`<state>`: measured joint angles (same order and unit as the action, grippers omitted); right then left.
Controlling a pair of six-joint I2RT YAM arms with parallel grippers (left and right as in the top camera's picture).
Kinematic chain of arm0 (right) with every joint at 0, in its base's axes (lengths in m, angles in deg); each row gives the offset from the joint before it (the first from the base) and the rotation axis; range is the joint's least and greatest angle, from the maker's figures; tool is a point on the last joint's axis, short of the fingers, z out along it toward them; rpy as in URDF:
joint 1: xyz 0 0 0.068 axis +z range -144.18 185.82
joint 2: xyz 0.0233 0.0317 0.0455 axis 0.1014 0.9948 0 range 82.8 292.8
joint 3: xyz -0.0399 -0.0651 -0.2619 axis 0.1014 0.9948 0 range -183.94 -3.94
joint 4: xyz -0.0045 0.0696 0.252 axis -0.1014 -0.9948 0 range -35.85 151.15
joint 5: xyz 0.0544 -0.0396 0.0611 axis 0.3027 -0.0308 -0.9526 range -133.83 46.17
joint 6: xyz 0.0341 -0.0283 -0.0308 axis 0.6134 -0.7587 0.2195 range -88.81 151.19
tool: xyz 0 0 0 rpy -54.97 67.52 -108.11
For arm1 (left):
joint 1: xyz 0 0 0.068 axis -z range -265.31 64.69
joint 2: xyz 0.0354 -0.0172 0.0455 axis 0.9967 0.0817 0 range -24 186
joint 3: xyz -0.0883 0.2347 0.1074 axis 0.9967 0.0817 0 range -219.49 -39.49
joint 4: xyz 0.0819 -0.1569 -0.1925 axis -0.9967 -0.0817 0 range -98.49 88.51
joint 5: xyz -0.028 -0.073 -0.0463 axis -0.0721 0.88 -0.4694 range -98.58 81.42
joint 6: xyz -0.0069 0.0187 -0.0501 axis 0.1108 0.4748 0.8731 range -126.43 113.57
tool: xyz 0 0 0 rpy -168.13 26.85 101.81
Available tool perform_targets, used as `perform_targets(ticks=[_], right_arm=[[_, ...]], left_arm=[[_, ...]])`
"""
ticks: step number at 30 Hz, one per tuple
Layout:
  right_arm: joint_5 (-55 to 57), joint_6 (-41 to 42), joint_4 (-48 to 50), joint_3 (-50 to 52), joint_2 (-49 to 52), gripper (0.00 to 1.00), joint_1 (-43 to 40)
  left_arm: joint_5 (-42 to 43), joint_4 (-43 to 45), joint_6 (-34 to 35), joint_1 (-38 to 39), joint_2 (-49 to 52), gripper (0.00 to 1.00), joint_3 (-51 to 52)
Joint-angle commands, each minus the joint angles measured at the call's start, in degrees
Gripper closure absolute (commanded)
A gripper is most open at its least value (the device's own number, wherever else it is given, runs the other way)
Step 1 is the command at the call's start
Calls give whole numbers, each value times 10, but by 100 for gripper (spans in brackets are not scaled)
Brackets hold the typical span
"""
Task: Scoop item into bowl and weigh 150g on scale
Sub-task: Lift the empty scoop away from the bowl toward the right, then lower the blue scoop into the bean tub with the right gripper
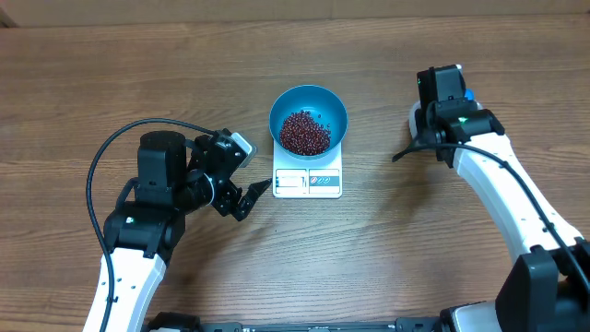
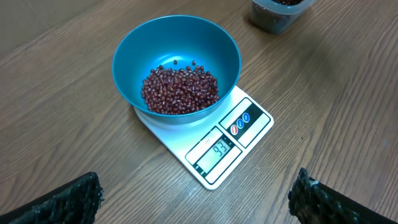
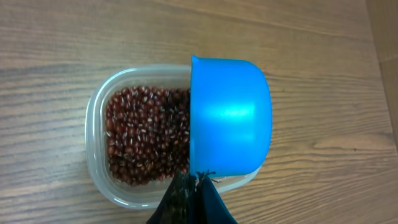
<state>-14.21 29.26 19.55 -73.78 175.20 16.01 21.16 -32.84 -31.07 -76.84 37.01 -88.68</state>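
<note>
Wood table [image 1: 369,267]: beans [image 2: 180,90] in bowl [image 2: 186,37] on scale [image 2: 258,121], more in tub [image 3: 96,124]; right gripper [image 3: 193,183] pinches scoop [image 3: 230,118], left gripper [image 2: 196,193] spread.

One bowl [image 2: 180,40], one scale [image 2: 249,118], one tub [image 3: 96,127], one scoop [image 3: 230,118].

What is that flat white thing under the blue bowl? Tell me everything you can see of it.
It is a small flat white kitchen scale, smooth like plastic, lying level on the brown wooden table. Its front carries a pale display, seemingly reading 933, beside small red and blue buttons. The round teal-blue bowl of dark red-brown beans sits on its rear part. Nothing else touches it.
</note>
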Motion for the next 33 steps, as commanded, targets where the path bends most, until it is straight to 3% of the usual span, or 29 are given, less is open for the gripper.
perform_targets(ticks=[1, 17, 33], right_arm=[[10, 0, -4, -18, 12, 96, -1], [41, -28, -10, -18, 94, 96, -1], [-116, -23, 6, -18, 76, 96, -1]], left_arm=[[1, 0, -11, -5, -3, 0, 3], [1, 0, -11, -5, -3, 1, 3], [1, 0, -11, -5, -3, 1, 3]])
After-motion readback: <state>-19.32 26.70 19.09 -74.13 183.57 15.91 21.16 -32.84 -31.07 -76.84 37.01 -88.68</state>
